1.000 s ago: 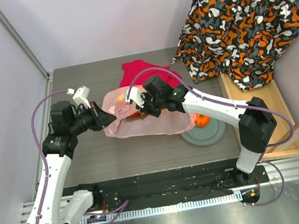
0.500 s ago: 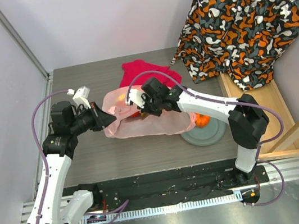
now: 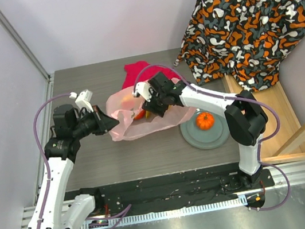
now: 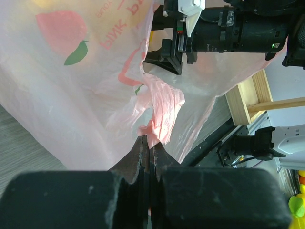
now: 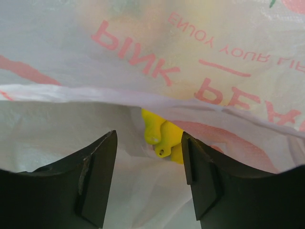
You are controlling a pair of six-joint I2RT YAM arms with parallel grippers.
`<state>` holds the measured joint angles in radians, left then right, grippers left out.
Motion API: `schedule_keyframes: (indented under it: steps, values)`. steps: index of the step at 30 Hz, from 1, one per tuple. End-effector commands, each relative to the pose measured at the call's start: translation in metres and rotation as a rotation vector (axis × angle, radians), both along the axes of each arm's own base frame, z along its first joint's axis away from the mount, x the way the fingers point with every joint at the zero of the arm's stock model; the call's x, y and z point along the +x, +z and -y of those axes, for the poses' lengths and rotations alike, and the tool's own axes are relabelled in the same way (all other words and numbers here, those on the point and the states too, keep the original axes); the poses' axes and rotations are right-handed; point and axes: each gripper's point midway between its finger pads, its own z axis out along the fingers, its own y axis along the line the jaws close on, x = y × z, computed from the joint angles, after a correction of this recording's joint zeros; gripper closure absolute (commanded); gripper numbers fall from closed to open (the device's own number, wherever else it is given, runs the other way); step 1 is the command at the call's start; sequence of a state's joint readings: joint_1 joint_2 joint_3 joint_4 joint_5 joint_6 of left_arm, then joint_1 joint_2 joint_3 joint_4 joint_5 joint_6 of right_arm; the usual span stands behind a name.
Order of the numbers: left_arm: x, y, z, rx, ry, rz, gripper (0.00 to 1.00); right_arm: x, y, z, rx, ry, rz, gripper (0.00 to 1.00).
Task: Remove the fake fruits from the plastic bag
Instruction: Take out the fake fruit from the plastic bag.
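1. Extraction is the step in hand: one orange fruit (image 3: pixel 204 120) already sits on the plate (image 3: pixel 203 141), and the bag (image 3: pixel 134 128) lies on the table (image 3: pixel 101 157) between the arms, just left of the plate, with more fruit inside
2. Left gripper (image 3: pixel 106 123) is clamped tight on a twist of the bag's edge and anchors its left end
3. Right gripper (image 3: pixel 144 110) is at the bag's mouth, its jaws wide apart with nothing held
4. The next move, as I judge it, asks the right gripper to push further in, straddle the banana (image 5: pixel 161 138) and close on the fruit alone, not on loose film. The left pinch must hold so the bag does not slide along with it
5. The right wrist view shows the yellow banana, which lies just ahead of the open fingers under a fold of printed film. From above the banana and a red fruit show at the bag's mouth, besides an orange-yellow glow through the plastic
6. Only the left wrist view confirms the pinch, showing the jaws shut with a pink crumple squeezed between them
7. Only the top view shows the plate and the fruit on it
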<state>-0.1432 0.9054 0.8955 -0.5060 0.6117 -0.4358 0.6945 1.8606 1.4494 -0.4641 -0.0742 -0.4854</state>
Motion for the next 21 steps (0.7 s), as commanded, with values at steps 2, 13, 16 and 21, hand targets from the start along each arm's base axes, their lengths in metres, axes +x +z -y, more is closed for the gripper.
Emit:
schedule_keyframes:
  steps: [2, 13, 16, 21]
  values:
    - [0.003, 0.010, -0.001, -0.001, -0.005, 0.064, 1.00, 0.003, -0.004, -0.007, 0.027, -0.007, -0.009, 0.34]
    - [0.007, 0.011, -0.003, -0.001, 0.008, 0.066, 1.00, 0.031, -0.018, 0.001, 0.022, -0.048, -0.016, 0.65]
    - [0.008, 0.011, -0.004, -0.001, 0.013, 0.067, 1.00, 0.026, 0.009, -0.011, 0.079, 0.011, -0.015, 0.87]
    - [0.013, 0.013, -0.003, -0.004, 0.015, 0.067, 1.00, -0.005, 0.072, -0.034, 0.213, 0.094, -0.088, 0.99]
